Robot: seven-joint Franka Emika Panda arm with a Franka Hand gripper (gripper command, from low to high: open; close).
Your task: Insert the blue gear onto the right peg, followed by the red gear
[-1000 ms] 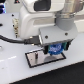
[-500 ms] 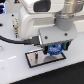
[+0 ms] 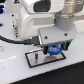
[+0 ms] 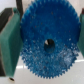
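Observation:
The blue gear hangs just above the exterior view's right end of the grey black-edged plate, and my gripper is shut on it. In the wrist view the blue gear fills most of the picture, its dark centre hole facing the camera, and a green finger pad presses against its rim. The right peg is hidden under the gear and the hand. The red gear is out of view.
The white arm body fills the upper part of the exterior view, with a black cable running to the exterior view's left. The plate rests on a white table.

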